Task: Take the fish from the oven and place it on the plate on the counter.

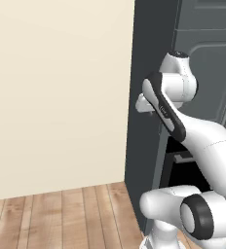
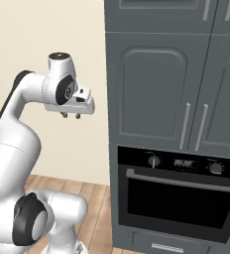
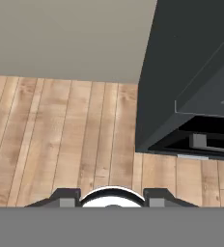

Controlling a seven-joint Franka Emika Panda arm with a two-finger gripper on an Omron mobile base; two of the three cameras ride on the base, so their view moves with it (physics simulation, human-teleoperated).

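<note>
Left base view: arm folded before a dark grey cabinet tower; beige wall at left; wood floor below.

Right base view: gripper held high beside the tower, pointing down, fingers parted, nothing between them. Oven low in the tower, door shut, handle across its top, knob and display on the control strip. Cabinet doors above. Fish's whereabouts cannot be told.

Hand view: finger tips wide apart over the floor; oven at right.
</note>
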